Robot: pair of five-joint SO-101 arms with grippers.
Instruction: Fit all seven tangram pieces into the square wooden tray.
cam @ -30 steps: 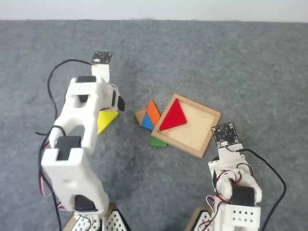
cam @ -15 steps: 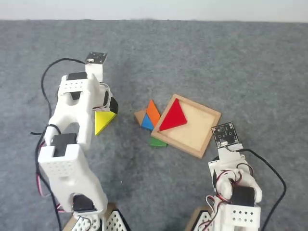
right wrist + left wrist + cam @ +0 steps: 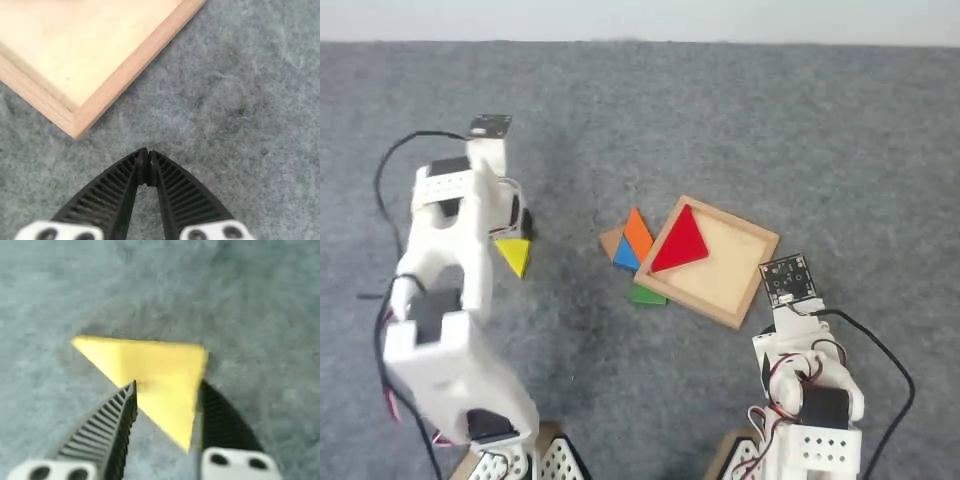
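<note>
Left wrist view: left gripper (image 3: 166,390) clamps yellow triangle (image 3: 150,362) across its edges, presumably for carrying to tray (image 3: 131,59); right gripper (image 3: 148,159) pinched together empty, parked beside tray corner

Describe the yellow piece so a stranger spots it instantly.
From the wooden tray, look far left across the grey mat. The yellow triangle lies in the left pincer, the only yellow piece and the only one apart from the tray.

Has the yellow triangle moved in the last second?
Yes. In the high view the yellow triangle, held in the left gripper, has shifted left, farther from the wooden tray.
</note>
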